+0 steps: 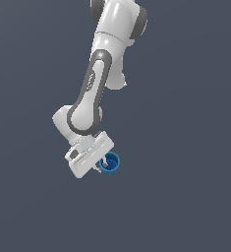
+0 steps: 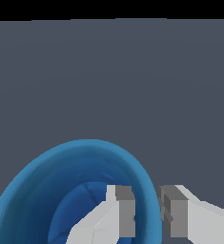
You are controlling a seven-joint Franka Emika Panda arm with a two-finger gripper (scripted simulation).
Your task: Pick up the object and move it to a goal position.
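One small blue cup [image 2: 61,190], thin-walled and hollow, probably light, stiff and a little slick, so the rim wall looks the right place to pinch, and that is where the gripper [image 2: 147,214] sits: one finger [image 2: 120,214] inside the bowl, the other [image 2: 180,217] just outside, wall between them. Pads appear closed on that wall, though contact on the outer side is hard to confirm. Arm [image 1: 90,96] reaches down steeply, wrist tilted, cup at the fingertips.
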